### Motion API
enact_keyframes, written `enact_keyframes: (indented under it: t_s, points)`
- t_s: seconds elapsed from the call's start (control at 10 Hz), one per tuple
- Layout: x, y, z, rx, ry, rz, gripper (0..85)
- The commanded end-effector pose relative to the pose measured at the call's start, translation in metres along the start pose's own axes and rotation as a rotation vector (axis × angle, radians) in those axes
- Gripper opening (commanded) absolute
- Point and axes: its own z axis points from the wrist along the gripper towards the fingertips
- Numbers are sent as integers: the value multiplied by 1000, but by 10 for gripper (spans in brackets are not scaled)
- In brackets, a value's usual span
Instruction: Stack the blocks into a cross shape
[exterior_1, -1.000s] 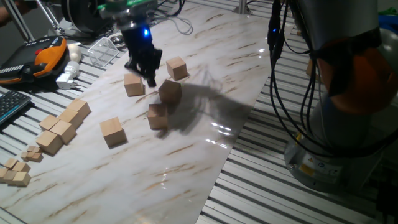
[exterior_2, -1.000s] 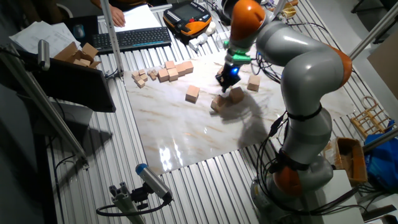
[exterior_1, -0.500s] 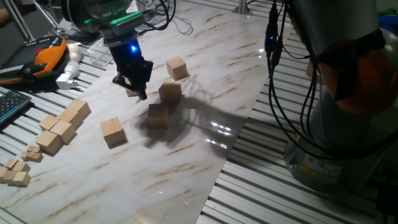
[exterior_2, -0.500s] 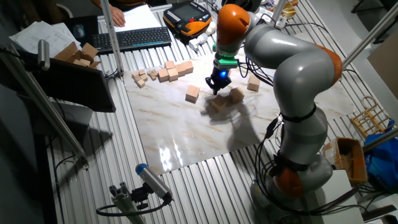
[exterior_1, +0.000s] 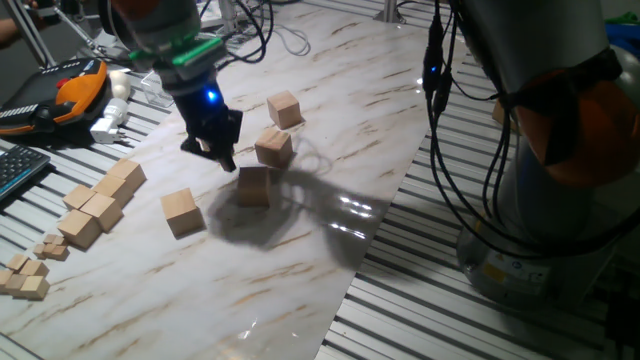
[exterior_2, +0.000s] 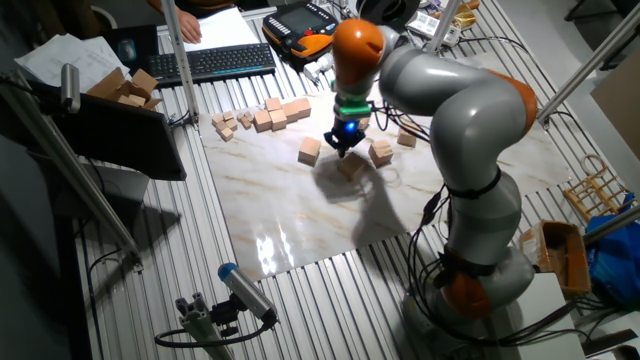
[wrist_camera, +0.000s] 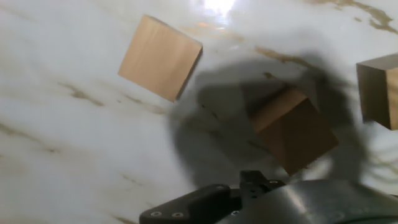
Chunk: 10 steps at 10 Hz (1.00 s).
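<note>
Four tan blocks show in one fixed view: one at the back (exterior_1: 284, 108), one in the middle (exterior_1: 273, 147), one just in front of it (exterior_1: 253, 186) and one at the left front (exterior_1: 181, 211). My gripper (exterior_1: 222, 160) hangs low just left of the middle pair, and its fingers are too dark to read. It hides the spot behind it. The other fixed view shows the gripper (exterior_2: 339, 147) between the lone block (exterior_2: 309, 151) and the shadowed block (exterior_2: 351, 166). The hand view shows a lit block (wrist_camera: 160, 57), a shadowed block (wrist_camera: 292, 127) and nothing between the fingers.
At the left lie a joined row of tan cubes (exterior_1: 100, 203) and tiny cubelets (exterior_1: 24, 276). An orange-black pendant (exterior_1: 70, 88), a white adapter (exterior_1: 108, 122) and a keyboard (exterior_1: 15, 168) sit on the slatted table beyond the marble sheet (exterior_1: 330, 230). Cables (exterior_1: 445, 150) hang at the right.
The gripper has swung left and toward the front, away from the middle block. The block that lay at its left is now hidden behind it. The other blocks have not moved.
</note>
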Motion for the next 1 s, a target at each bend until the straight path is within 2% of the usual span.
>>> enact_keyframes:
  t_s: [0.0, 0.4, 0.7, 0.9]
  points:
    - [0, 2, 5, 9, -1, -7, 0]
    - [-3, 7, 32, 38, -11, -42, 0]
    - [-4, 3, 41, 107, 8, -96, 0]
    - [-4, -2, 44, 130, 4, -110, 0]
